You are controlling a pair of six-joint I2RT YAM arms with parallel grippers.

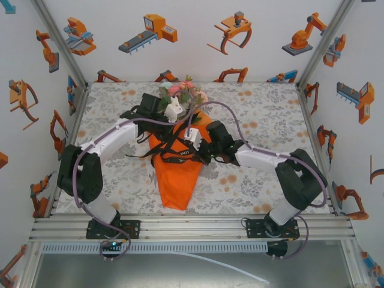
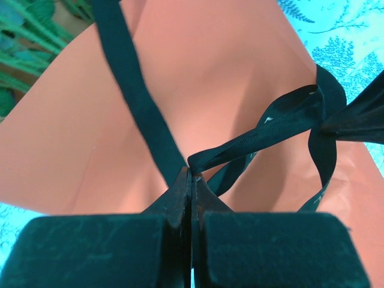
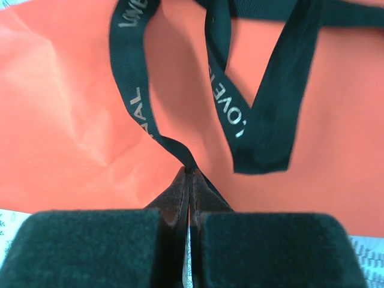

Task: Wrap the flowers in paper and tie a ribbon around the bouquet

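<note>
Up close, my left pincer [image 2: 191,173] and right pincer [image 3: 191,171] each clamp the ribbon [image 3: 133,78], slack loops ahead between them, across the bouquet [image 1: 180,177].

The paper [image 1: 177,180] is plain bright orange, with no print on it. The ribbon [image 3: 133,90] is black, with pale letters along its length. The flowers [image 1: 183,91] are pink, peach and pale green, with green leaves. The tablecloth [image 1: 270,117] is whitish with a grey floral print and some orange-brown spots. The walls [image 1: 192,54] are white — decorated with orange and blue robot drawings.
</note>
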